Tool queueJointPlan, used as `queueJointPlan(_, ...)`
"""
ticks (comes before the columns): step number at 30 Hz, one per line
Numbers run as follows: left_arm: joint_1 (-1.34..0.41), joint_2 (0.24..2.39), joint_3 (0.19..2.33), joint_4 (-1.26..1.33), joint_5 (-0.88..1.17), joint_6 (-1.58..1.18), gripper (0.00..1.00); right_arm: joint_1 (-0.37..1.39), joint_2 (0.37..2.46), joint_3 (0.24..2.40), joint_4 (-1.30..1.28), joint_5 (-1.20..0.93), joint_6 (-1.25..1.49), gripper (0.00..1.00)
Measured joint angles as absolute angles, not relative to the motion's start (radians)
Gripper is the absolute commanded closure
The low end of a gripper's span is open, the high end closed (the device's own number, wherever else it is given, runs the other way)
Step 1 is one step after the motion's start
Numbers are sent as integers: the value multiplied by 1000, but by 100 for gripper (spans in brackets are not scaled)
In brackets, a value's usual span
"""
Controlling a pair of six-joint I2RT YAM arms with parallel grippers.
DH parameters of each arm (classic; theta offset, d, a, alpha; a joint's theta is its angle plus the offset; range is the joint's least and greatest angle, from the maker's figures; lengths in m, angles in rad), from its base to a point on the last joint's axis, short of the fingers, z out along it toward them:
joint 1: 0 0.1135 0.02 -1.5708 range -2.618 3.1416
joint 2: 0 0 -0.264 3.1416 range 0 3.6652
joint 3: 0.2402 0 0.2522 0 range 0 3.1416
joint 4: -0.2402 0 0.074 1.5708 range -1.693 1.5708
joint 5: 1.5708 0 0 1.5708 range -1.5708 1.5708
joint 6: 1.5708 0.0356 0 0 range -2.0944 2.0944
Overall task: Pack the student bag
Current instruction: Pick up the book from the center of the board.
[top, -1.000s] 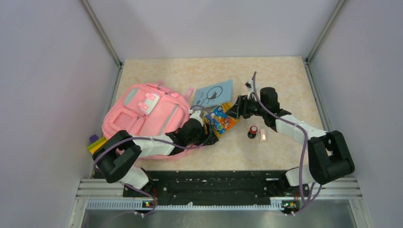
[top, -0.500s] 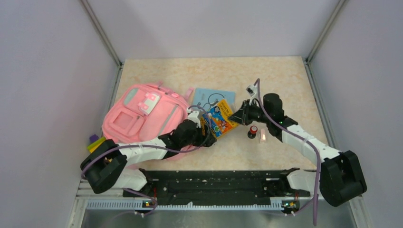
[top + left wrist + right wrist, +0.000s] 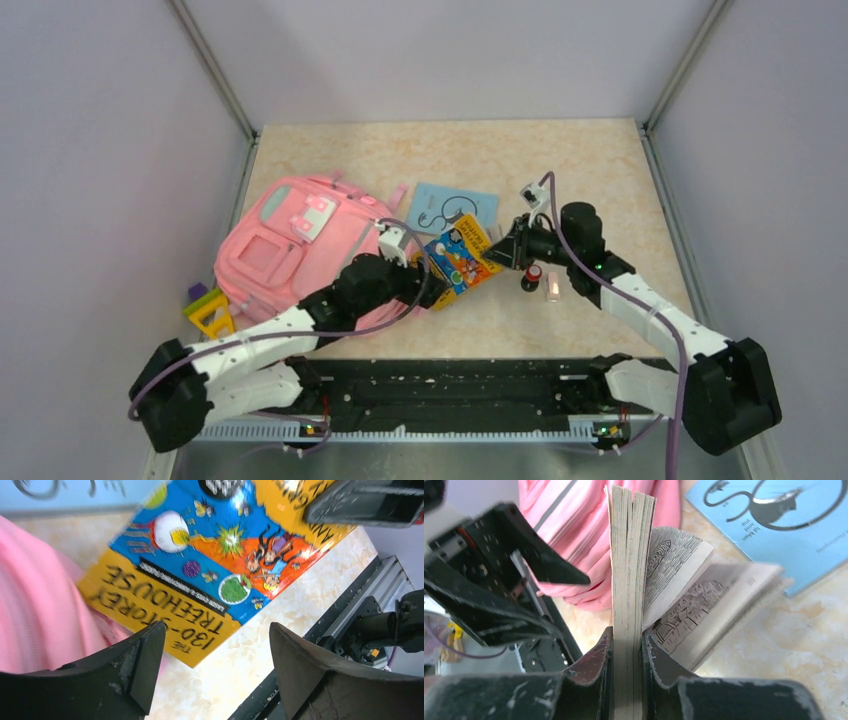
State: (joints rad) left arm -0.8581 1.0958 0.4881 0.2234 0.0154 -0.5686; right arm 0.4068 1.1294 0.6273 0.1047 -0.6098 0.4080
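The student bag (image 3: pixel 300 240), a pink backpack, lies flat at the left of the table and shows as pink fabric (image 3: pixel 35 595) in the left wrist view. A colourful paperback book (image 3: pixel 458 260) is tilted up beside the bag's right side. My right gripper (image 3: pixel 498 252) is shut on a wad of its pages (image 3: pixel 626 580), while the other pages (image 3: pixel 694 605) fan loose to the right. Just short of the book's yellow corner (image 3: pixel 165 605), my left gripper (image 3: pixel 216 630) hangs open with nothing between its fingers (image 3: pixel 135 670).
A thin light-blue book (image 3: pixel 455 207) lies flat behind the paperback. A small red-capped item (image 3: pixel 533 275) and a pale eraser (image 3: pixel 553 290) sit right of the right gripper. A yellow and purple toy (image 3: pixel 208 308) lies by the bag's near left corner.
My right gripper closed on the paperback's pages and tilted it up. The left gripper opened wider and let go of the book. The left arm rose, uncovering the yellow toy.
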Motion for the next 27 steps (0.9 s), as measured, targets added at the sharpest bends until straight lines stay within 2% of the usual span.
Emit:
queueJointPlan(3, -858, 947, 508, 133, -16, -495, 11, 413, 1060, 634, 58, -652, 357, 100)
queueJointPlan(7, -858, 826, 590, 28, -17, -406, 10, 413, 1023, 678, -3, -743, 299, 100)
queueJointPlan(14, -858, 862, 791, -161, 100, -292, 8, 426, 969, 696, 9, -974, 289, 100)
queueJointPlan(21, -848, 882, 825, -242, 253, -241, 9, 449, 916, 696, 73, -1115, 304, 100)
queueJointPlan(22, -843, 882, 830, -248, 283, -238, 14, 452, 916, 696, 78, -1124, 307, 100)
queueJointPlan(23, -840, 882, 831, -249, 309, -237, 24, 458, 916, 696, 82, -1132, 308, 100)
queueJointPlan(25, -833, 884, 831, -250, 379, -238, 54, 475, 916, 696, 88, -1143, 307, 100)
queueJointPlan(26, -832, 888, 831, -248, 413, -244, 74, 485, 916, 696, 88, -1143, 305, 100)
queueJointPlan(27, -832, 893, 831, -248, 457, -247, 87, 496, 917, 696, 87, -1139, 299, 100)
